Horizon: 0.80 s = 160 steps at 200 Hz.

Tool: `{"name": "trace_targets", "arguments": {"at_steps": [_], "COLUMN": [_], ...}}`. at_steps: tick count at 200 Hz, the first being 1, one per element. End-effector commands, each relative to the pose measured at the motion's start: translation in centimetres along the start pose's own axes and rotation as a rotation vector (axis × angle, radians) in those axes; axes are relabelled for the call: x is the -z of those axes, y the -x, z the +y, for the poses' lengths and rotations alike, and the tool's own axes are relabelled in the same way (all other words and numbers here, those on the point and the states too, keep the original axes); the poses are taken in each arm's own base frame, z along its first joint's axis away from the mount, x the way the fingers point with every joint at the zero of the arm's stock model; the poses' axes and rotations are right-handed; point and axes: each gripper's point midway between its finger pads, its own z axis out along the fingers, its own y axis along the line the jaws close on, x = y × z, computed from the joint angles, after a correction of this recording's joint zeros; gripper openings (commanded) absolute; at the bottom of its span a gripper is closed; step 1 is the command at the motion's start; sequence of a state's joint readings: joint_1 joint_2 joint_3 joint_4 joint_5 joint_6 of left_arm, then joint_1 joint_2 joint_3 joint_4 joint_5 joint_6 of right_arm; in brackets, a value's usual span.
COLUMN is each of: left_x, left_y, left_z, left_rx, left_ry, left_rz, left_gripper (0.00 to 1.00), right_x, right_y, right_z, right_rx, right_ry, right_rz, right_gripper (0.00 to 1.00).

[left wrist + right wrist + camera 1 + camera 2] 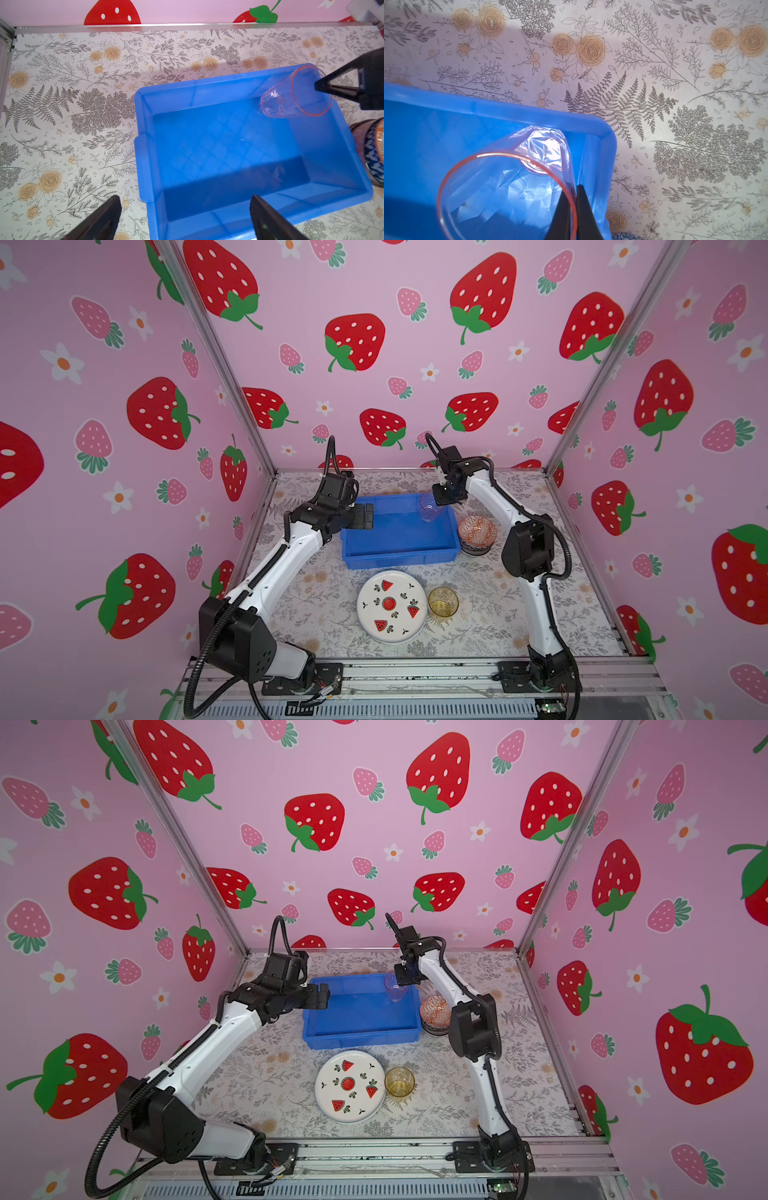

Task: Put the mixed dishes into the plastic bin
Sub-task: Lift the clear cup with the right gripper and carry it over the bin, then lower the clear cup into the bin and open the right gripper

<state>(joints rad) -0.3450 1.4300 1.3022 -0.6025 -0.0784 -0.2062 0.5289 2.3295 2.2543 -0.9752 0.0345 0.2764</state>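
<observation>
The blue plastic bin (399, 560) (361, 1038) (228, 145) (508, 112) stands at the middle back of the table. My right gripper (435, 502) (574, 187) is shut on the rim of a pink-tinted clear tumbler (430, 510) (395, 990) (291, 97) (508, 187), one finger inside the glass and one outside. The tumbler hangs inside the bin's far right corner. My left gripper (368, 517) (185, 199) stands open and empty over the bin's left end. A white plate with watermelon slices (391, 606) and a yellow tumbler (443, 601) sit in front of the bin.
A stack of small bowls, orange-red on top (477, 531) and blue-white beneath (374, 158), stands against the bin's right wall under my right arm. Pink strawberry walls close in the back and both sides. A metal rail (415, 672) runs along the front edge.
</observation>
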Motion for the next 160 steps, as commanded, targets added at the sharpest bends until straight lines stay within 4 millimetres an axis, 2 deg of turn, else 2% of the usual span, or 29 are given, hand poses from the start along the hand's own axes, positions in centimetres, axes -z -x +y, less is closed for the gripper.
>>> {"name": "trace_targets", "arguments": {"at_steps": [1, 78, 160], "left_x": [0.57, 0.52, 0.45], "left_y": [1.11, 1.14, 1.15], "left_z": [0.07, 0.25, 0.23], "left_rx": [-0.004, 0.002, 0.003], "left_ry": [0.005, 0.008, 0.006], "left_rz": [-0.022, -0.022, -0.021], "left_gripper": [0.99, 0.99, 0.99], "right_x": [-0.05, -0.72, -0.65], "right_y": [0.29, -0.02, 0.30], "right_z": [0.18, -0.27, -0.33], "right_rx": [-0.012, -0.011, -0.010], "right_ry": [0.011, -0.016, -0.020], "right_rz": [0.001, 0.015, 0.004], "right_gripper": [0.01, 0.07, 0.20]}}
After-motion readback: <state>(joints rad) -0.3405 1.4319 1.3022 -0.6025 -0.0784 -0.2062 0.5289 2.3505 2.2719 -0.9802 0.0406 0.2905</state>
